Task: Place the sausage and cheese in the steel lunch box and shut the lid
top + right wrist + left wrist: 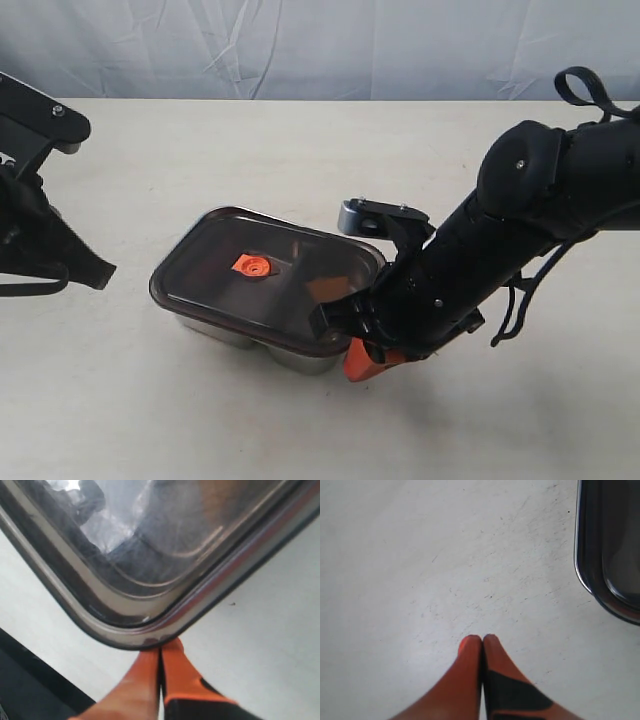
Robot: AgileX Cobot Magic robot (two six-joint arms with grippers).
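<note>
Because its two orange fingers (142,680) are squeezed tight together with nothing between them, the right gripper (161,648) holds nothing. Its tips sit right at a round corner of the lid (150,555) and look like they touch the edge there. The dark, see-through lid lies on top of the steel lunch box (300,352) and covers it. I cannot tell if it is pushed all the way down. A small orange valve tab (250,265) sits in the middle of the lid. Through the lid, an orange-brown shape, the cheese (327,288), shows inside the box, in the part nearest the right gripper. The sausage cannot be made out through the dark lid. The box rests on the white table (200,420).

The left gripper (482,640) is pinched together too, and it holds nothing. It hangs over bare table, with a corner of the lid off to one side, apart from its tips. In the exterior view the left arm (40,230) is far over at the left edge, well apart from the box.
</note>
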